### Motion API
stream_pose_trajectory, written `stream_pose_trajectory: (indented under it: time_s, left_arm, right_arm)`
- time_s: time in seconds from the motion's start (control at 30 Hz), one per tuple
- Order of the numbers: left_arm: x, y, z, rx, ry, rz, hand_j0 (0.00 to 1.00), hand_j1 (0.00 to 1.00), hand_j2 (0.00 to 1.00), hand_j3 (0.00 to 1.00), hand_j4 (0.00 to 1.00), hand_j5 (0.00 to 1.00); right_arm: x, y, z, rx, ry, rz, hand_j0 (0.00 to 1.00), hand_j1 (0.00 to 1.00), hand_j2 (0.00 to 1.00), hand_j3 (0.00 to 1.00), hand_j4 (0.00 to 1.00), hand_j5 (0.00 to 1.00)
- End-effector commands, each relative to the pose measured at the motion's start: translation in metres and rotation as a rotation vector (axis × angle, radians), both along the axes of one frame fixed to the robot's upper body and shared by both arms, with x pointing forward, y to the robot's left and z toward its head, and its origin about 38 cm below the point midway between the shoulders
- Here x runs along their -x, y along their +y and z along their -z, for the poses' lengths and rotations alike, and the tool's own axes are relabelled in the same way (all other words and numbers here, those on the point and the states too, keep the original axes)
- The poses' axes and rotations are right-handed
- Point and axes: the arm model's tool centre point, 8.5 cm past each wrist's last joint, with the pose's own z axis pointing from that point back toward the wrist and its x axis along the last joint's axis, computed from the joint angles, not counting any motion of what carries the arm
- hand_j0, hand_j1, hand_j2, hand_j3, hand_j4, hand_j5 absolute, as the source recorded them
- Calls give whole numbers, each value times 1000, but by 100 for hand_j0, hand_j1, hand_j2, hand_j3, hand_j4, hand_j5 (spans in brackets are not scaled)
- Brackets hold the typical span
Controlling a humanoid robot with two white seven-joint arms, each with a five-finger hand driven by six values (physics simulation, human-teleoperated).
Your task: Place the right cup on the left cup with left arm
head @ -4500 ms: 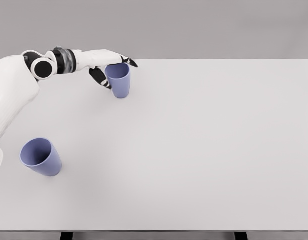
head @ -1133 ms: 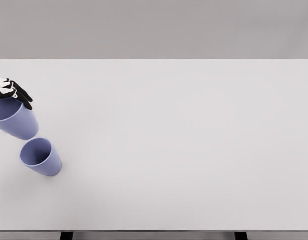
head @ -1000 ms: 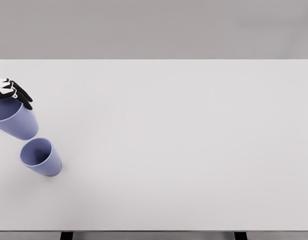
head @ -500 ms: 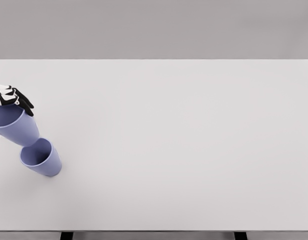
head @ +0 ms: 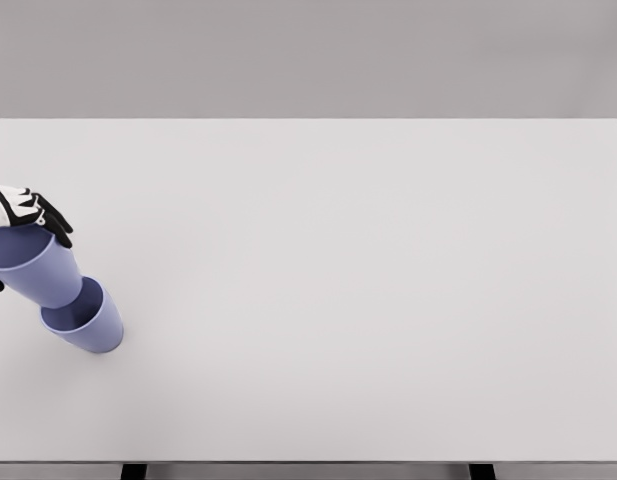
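The smooth lavender-blue plastic cup that is carried (head: 36,268) is at about nine o'clock of the picture, close to the left edge. It is tilted, with its open mouth up and toward the left and its narrow base down and toward the right. The base sits at the mouth of the second lavender-blue plastic cup (head: 91,322), which stands on the table just below it, toward four o'clock from the first one. I judge that the base has just entered the lower cup, but whether it rests inside or only touches the rim I cannot tell from this angle.

The left hand (head: 23,210), white with black fingers (head: 54,222), is closed around the rim of the carried cup from the twelve o'clock side; one more dark fingertip shows at the nine o'clock side of the cup wall. Holding near the rim leaves the bottom part free, which I think is the reason for this grip, because the bottom must go into the other cup. The tilt probably comes from the arm reaching in from the left edge.

The right hand is not in view.

The flat white table (head: 368,290) extends toward three o'clock, and a plain grey wall is behind it at twelve o'clock
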Motion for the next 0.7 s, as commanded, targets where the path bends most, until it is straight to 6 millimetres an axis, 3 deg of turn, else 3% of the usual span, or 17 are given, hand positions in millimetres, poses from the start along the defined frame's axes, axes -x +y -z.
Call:
stream_pose_trajectory:
  time_s: [0.0, 0.67]
  left_arm:
    - [-1, -1, -1, 9, 0, -2, 52, 52, 52, 52, 52, 52]
    - [0, 0, 0, 7, 2, -5, 52, 52, 52, 52, 52, 52]
  right_arm:
    - [0, 0, 0, -1, 0, -1, 100, 100, 100, 100, 100, 100]
    - [0, 0, 0, -1, 0, -1, 100, 100, 100, 100, 100, 100]
